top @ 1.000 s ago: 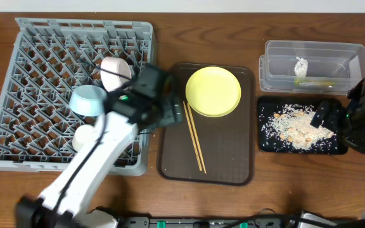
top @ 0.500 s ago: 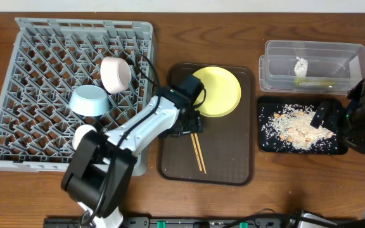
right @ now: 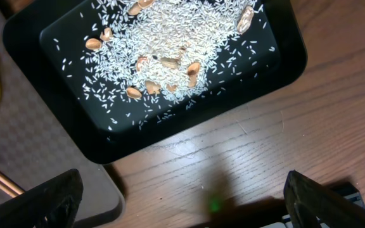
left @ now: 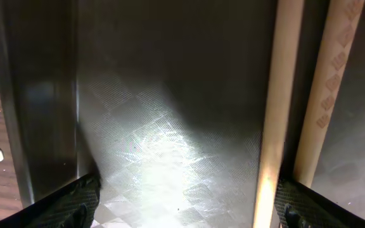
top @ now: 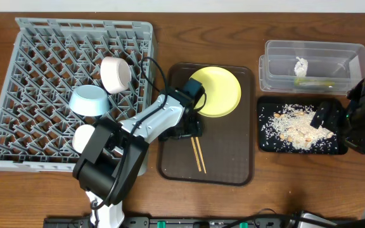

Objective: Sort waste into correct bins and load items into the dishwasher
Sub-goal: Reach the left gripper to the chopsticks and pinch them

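My left gripper (top: 190, 130) is open and low over the brown tray, straddling one of the wooden chopsticks (top: 198, 154). In the left wrist view the gripper (left: 185, 212) has one chopstick (left: 279, 95) just inside its right finger and the other (left: 327, 82) running past that finger. The yellow plate (top: 215, 92) lies at the tray's far end. The grey dish rack (top: 37, 38) holds the cream-white bowl (top: 115, 74), light blue bowl (top: 89, 101) and cream cup (top: 83, 136). My right gripper (top: 336, 120) is open and empty by the black tray (top: 265, 142) of rice crumbs (right: 170, 57).
The clear tub (top: 353, 54) at the back right holds the white scrap (top: 301, 65) and the green-and-yellow wrapper (top: 315, 82). The brown tray (top: 233, 164) lies between the rack and the black tray. The right wrist view shows bare wood table (right: 233, 164) in front of the black tray.
My left arm swung from over the rack's edge to the brown tray and came down over the chopsticks. The right arm has not moved.
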`<state>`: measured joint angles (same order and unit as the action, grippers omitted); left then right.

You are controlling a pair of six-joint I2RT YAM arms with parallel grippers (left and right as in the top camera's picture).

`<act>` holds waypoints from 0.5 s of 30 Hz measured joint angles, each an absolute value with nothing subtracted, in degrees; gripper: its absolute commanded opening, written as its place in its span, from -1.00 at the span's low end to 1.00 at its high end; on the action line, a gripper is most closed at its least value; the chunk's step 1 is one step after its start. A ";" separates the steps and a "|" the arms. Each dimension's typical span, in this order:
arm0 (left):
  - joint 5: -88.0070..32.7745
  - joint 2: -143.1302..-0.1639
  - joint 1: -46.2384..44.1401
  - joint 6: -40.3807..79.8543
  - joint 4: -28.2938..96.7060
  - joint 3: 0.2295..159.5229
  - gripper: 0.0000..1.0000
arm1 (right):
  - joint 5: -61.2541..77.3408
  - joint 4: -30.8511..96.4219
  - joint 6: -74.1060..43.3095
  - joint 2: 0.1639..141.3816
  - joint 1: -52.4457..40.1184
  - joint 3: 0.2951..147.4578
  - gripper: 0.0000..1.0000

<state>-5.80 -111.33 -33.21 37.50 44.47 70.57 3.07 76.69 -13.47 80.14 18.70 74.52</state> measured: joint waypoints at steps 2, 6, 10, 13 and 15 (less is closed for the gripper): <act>-5.80 -111.33 -33.21 37.52 44.47 70.57 0.66 | 3.07 76.69 -13.47 80.12 18.70 74.52 0.99; -5.87 -111.33 -33.26 37.60 44.53 70.57 0.23 | 3.07 76.71 -13.47 80.12 18.70 74.52 0.98; -6.00 -111.33 -33.80 37.63 44.53 70.57 -0.07 | 3.07 76.71 -13.47 80.12 18.70 74.52 0.98; -6.00 -111.33 -34.37 37.52 44.42 70.54 -0.22 | 3.07 76.73 -13.47 80.12 18.70 74.52 0.99; -6.00 -111.33 -34.59 37.52 44.31 70.41 -0.37 | 3.07 76.71 -13.47 80.12 18.70 74.52 0.99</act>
